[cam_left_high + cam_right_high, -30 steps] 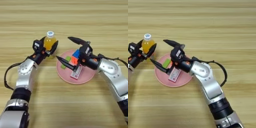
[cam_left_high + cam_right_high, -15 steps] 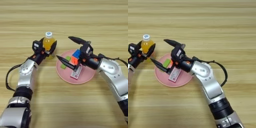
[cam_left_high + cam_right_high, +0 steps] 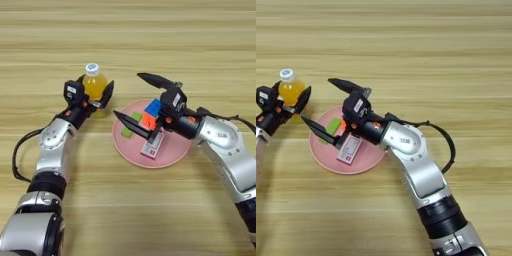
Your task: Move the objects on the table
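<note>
While the left tool (image 3: 95, 96) lets go of the bottle (image 3: 94, 85) standing on the counter (image 3: 200, 40) beside the plate (image 3: 170, 155), the right tool (image 3: 145, 107) hangs wide open over cube (image 3: 151, 114), bar (image 3: 131, 125) and box (image 3: 153, 145). Likely next: back away from the bottle.

No words or numbers can be read anywhere. The small pink-and-white card box (image 3: 152, 145) on the pink plate (image 3: 172, 154), middle of the frame, has print too small to read.
</note>
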Robot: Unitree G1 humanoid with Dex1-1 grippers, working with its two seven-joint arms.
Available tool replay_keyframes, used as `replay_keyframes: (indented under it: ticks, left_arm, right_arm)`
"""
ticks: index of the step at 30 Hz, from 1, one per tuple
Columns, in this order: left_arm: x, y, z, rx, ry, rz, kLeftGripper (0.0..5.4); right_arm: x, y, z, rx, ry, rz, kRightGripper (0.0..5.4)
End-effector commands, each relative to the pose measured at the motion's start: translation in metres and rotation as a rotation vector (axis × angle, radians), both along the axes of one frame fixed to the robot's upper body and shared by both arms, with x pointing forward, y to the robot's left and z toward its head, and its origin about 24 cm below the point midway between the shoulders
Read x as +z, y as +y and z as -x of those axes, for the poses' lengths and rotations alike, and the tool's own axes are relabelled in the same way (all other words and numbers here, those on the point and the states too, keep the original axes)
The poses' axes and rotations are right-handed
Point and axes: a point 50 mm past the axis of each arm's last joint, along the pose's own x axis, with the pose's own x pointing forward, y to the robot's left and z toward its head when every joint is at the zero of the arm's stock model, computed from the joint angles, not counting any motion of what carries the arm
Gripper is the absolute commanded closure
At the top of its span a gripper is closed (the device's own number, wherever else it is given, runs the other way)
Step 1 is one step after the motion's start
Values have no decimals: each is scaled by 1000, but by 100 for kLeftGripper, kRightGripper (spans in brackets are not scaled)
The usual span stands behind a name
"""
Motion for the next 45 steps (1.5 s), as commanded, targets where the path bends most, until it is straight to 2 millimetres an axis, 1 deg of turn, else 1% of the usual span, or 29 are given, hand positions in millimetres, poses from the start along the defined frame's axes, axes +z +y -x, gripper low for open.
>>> replay_keyframes:
  ticks: [1,7,23,29,36,45]
  left_arm:
    - [2,0,-1,1,-13,-3,57]
    - [4,2,0,7,-24,4,1]
    - [24,7,7,29,-136,58,1]
    - [33,10,14,12,-187,107,1]
    - [41,16,25,23,-229,86,1]
    - [43,22,36,44,-235,65,1]
  right_arm:
    - [2,-1,-1,-7,-13,-6,0]
    - [1,-1,-2,-11,-11,-6,0]
    - [0,-2,-4,-27,-6,-6,0]
    - [-1,-4,-5,-38,-5,-6,0]
    - [-1,-13,-11,-98,6,-5,0]
    - [-20,-38,-22,-223,75,66,0]
